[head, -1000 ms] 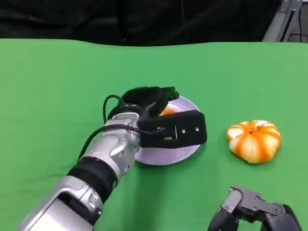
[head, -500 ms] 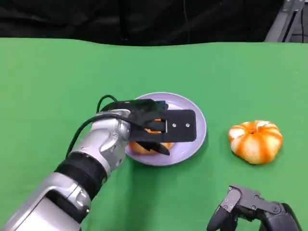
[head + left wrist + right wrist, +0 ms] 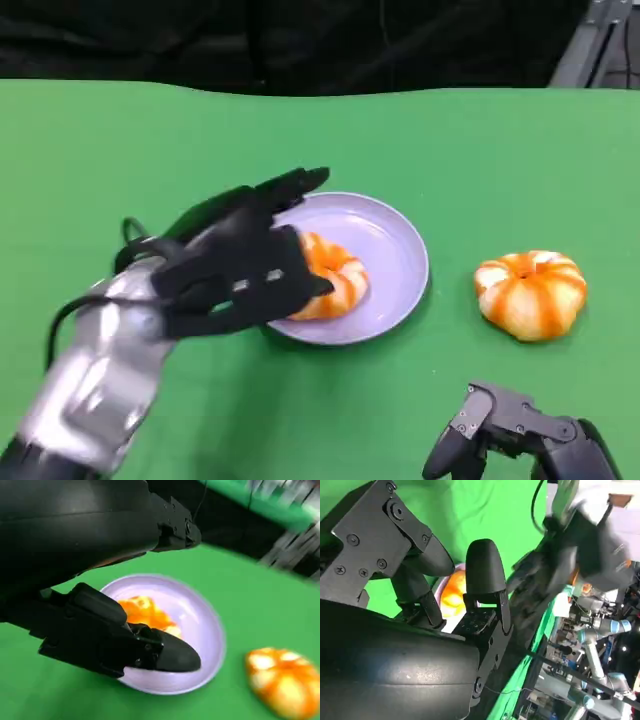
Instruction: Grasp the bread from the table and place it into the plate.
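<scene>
Two orange-and-white striped breads lie on the green table. One bread sits inside the lilac plate, on the plate's left, near half, resting on the plate floor. The second bread lies on the cloth to the right of the plate, well apart from it, with green cloth between the two.

The left hand hangs over the plate's left rim, blurred in the head view. Its fingers are spread and reach toward the far right, one fingertip out over the far-left edge of the plate; nothing is held between them. The nearer part of the hand overlaps the left side of the bread in the plate, and whether it touches the bread cannot be told. From the left wrist view the hand shows one dark finger lying across the near side of the plate, with the bread just beyond it and the other bread off to the right, blurred.

The right hand is held up above the near right of the table, fingers curled downward and holding nothing, near the second bread but apart from it. In the right wrist view its fingers are bent, with an orange bread beyond them
</scene>
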Motion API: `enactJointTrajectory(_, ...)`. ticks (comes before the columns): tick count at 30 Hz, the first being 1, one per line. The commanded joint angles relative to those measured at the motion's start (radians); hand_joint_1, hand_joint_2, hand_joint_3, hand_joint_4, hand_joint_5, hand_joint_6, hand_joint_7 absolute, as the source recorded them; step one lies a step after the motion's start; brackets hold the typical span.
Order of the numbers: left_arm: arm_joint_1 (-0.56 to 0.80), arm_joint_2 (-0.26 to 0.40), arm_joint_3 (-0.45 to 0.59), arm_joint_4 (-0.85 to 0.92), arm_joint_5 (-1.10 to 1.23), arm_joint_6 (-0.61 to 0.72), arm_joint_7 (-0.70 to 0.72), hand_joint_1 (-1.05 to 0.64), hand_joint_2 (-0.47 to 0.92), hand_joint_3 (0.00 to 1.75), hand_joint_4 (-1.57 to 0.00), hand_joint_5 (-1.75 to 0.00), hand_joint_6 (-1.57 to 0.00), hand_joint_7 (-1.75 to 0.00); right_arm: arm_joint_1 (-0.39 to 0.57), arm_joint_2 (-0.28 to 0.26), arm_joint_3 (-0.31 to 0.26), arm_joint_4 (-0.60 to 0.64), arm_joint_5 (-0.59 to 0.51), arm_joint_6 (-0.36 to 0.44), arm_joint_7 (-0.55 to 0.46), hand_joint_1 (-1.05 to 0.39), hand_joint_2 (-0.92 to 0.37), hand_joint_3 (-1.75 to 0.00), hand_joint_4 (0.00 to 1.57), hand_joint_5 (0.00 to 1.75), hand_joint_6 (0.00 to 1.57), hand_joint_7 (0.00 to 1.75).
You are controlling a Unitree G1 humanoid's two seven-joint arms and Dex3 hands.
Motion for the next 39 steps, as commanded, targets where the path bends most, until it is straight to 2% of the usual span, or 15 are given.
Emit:
enactJointTrajectory(1,0.158,0.008,0.104,-0.167,-0.099,-0.022,0.029,-0.41,0.92,0.22,-0.22,-0.93,-0.42,-0.24,0.004,0.005,0.006,-0.011,-0.008,0.011,-0.01,-0.01,-0.19,-1.63,0.79,1.75,0.81,1.43)
enactJointTrajectory(3,0.276,-0.014,0.166,-0.243,-0.172,-0.073,0.061,-0.3,0.92,0.23,-0.4,-1.03,-0.59,-0.34,0.004,0.005,0.01,-0.012,-0.012,0.014,-0.012,-0.01,-0.19,-1.63,0.8,1.75,0.81,1.43)
enactJointTrajectory(6,0.443,-0.067,0.228,-0.314,-0.249,-0.202,0.14,-0.22,0.9,0.26,-0.63,-1.07,-0.76,-0.51,0.006,0.004,0.014,-0.018,-0.015,0.019,-0.013,-0.01,-0.19,-1.63,0.8,1.75,0.81,1.44)
enactJointTrajectory(7,0.499,-0.087,0.242,-0.34,-0.265,-0.239,0.167,-0.18,0.81,0.46,-0.72,-1.1,-0.81,-0.65,0.008,0.004,0.015,-0.02,-0.013,0.02,-0.013,-0.02,-0.19,-1.63,0.8,1.75,0.81,1.44)
enactJointTrajectory(9,0.582,-0.118,0.262,-0.381,-0.29,-0.286,0.203,-0.15,0.57,0.97,-0.76,-1.27,-0.8,-0.92,0.01,0.003,0.014,-0.023,-0.013,0.022,-0.012,-0.02,-0.19,-1.62,0.8,1.75,0.81,1.44)
enactJointTrajectory(10,0.615,-0.129,0.269,-0.399,-0.299,-0.298,0.216,-0.13,0.49,1.11,-0.78,-1.32,-0.78,-1.02,0.011,0.002,0.014,-0.025,-0.014,0.026,-0.012,-0.02,-0.19,-1.63,0.8,1.75,0.81,1.44)
enactJointTrajectory(13,0.677,-0.148,0.279,-0.428,-0.32,-0.327,0.232,-0.1,0.44,1.24,-0.8,-1.38,-0.79,-1.09,0.011,-0.002,0.01,-0.028,-0.013,0.03,-0.01,-0.03,-0.19,-1.63,0.8,1.75,0.81,1.43)
enactJointTrajectory(14,0.713,-0.159,0.284,-0.436,-0.329,-0.351,0.241,-0.08,0.38,1.36,-0.82,-1.43,-0.8,-1.14,0.008,-0.005,0.006,-0.026,-0.009,0.027,-0.009,-0.03,-0.19,-1.63,0.8,1.75,0.81,1.43)
enactJointTrajectory(16,0.762,-0.177,0.283,-0.444,-0.343,-0.384,0.252,-0.04,0.35,1.48,-0.85,-1.54,-0.81,-1.28,0.003,-0.012,-0.005,-0.022,0.004,0.023,-0.004,-0.02,-0.19,-1.62,0.8,1.75,0.81,1.43)
enactJointTrajectory(19,0.797,-0.186,0.275,-0.446,-0.365,-0.403,0.245,-0.02,0.35,1.54,-0.86,-1.65,-0.81,-1.45,0.001,-0.015,-0.018,-0.019,0.023,0.025,0.002,-0.04,-0.19,-1.61,0.8,1.75,0.81,1.42)
enactJointTrajectory(22,0.812,-0.198,0.264,-0.442,-0.368,-0.402,0.248,-0.02,0.35,1.55,-0.86,-1.67,-0.81,-1.48,-0.003,-0.02,-0.03,-0.012,0.031,0.018,0.004,-0.04,-0.19,-1.6,0.79,1.75,0.82,1.42)
enactJointTrajectory(23,0.821,-0.207,0.255,-0.44,-0.369,-0.397,0.252,-0.02,0.31,1.64,-0.9,-1.72,-0.82,-1.55,-0.006,-0.024,-0.038,-0.007,0.035,0.011,0.006,-0.04,-0.19,-1.59,0.8,1.75,0.82,1.41)
enactJointTrajectory(25,0.831,-0.217,0.246,-0.437,-0.37,-0.392,0.257,-0.01,0.27,1.7,-0.92,-1.74,-0.82,-1.59,-0.009,-0.028,-0.047,0.0,0.04,0.004,0.008,-0.03,-0.19,-1.58,0.8,1.75,0.83,1.4)
enactJointTrajectory(34,0.798,-0.206,0.231,-0.383,-0.336,-0.443,0.257,-0.06,0.16,1.73,-0.98,-1.75,-0.88,-1.62,-0.007,-0.038,-0.067,0.011,0.055,-0.008,0.02,-0.04,-0.2,-1.58,0.76,1.73,0.82,1.4)
enactJointTrajectory(39,0.794,-0.203,0.238,-0.377,-0.349,-0.444,0.252,-0.06,0.15,1.75,-0.98,-1.75,-0.88,-1.62,-0.008,-0.036,-0.065,0.021,0.04,-0.023,0.014,-0.04,-0.2,-1.58,0.76,1.73,0.82,1.39)
